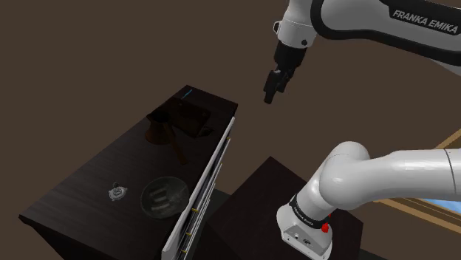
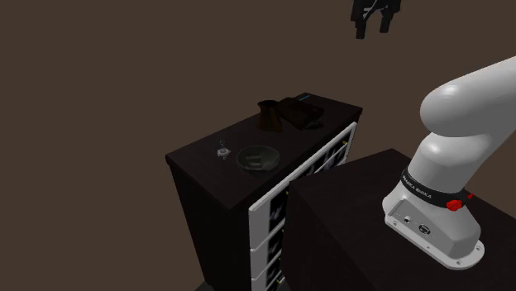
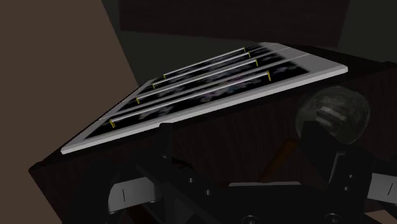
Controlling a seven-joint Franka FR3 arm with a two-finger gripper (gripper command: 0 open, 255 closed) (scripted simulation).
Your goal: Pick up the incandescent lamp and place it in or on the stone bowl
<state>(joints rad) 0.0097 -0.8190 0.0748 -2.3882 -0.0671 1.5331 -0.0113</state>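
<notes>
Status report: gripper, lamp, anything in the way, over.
Gripper high, fingers open, empty. Lamp on cabinet top beside bowl, untouched. Pot and box farther along, not between.

Cabinet top (image 1: 81,188) dark matt wood; bowl (image 1: 163,198) glossy, translucent; lamp (image 1: 117,193) shiny, glassy; drawer fronts (image 1: 209,177) dark, patterned, white-edged.

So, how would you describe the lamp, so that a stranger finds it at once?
Look at the dark cabinet with white-edged, dark patterned drawer fronts. On its top, at the end far from the dark jug, sits a round bowl. The lamp is the small pale thing beside it, much smaller than both.
</notes>
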